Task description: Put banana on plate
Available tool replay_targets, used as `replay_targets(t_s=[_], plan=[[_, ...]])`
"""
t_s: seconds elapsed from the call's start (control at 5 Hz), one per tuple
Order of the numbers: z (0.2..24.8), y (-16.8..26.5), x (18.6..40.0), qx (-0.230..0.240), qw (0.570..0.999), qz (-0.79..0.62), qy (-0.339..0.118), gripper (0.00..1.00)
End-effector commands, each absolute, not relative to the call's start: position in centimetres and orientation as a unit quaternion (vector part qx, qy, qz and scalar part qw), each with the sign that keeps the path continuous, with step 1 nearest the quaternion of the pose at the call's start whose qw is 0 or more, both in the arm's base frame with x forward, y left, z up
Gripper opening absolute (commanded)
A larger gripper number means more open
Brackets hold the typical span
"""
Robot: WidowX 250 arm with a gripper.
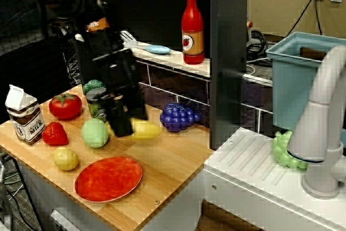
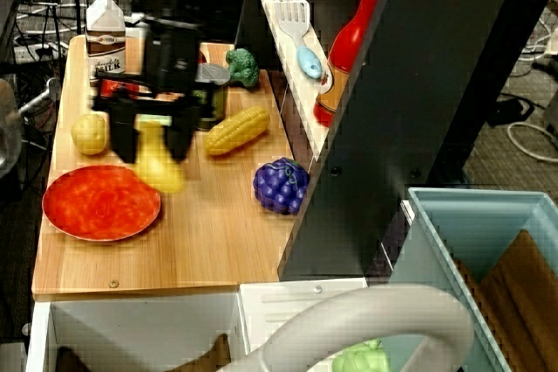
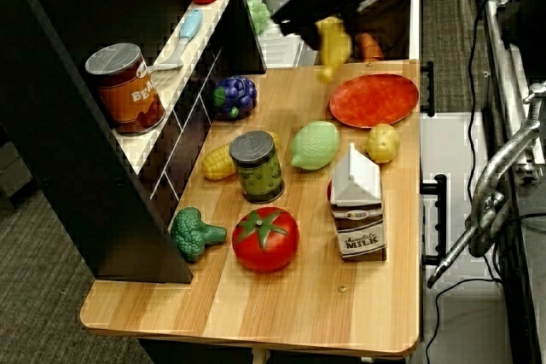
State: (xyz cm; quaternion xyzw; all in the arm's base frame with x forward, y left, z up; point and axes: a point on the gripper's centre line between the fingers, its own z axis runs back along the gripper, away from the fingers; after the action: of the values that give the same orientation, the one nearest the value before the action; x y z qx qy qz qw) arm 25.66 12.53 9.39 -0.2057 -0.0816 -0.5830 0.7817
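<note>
Pinching the banana [image 2: 160, 165] between its black fingers, the gripper [image 2: 155, 132] holds the fruit lifted off the wooden counter [image 2: 218, 241], hanging just beyond the far rim of the plate [image 2: 100, 202] and not touching it; in the side view the banana [image 1: 143, 130] pokes out sideways from the gripper [image 1: 120, 121]. Around it lie the potato [image 2: 89, 132] and the corn cob [image 2: 236, 130], with the grapes [image 2: 281, 186] farther off and the green can [image 3: 257, 166], tomato [image 3: 265, 239] and milk carton [image 3: 357, 215] well apart from the plate [image 3: 374, 100].
</note>
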Motion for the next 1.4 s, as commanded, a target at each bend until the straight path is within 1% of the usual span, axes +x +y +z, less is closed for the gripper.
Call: replay_targets(t_s=[0.0,0.2,0.4,0.6,1.0,1.2], plan=[[9.6,13.0,19.9,-0.179,0.754,-0.628,-0.066,0.0],[8.6,13.1,19.9,-0.17,0.76,-0.624,-0.068,0.58],[7.7,13.0,19.9,-0.155,0.761,-0.627,-0.059,0.87],[7.4,13.4,19.7,-0.155,0.763,-0.624,-0.058,1.0],[5.6,15.3,18.0,-0.141,0.761,-0.632,-0.045,1.0],[6.0,15.4,18.2,-0.144,0.763,-0.629,-0.048,1.0]])
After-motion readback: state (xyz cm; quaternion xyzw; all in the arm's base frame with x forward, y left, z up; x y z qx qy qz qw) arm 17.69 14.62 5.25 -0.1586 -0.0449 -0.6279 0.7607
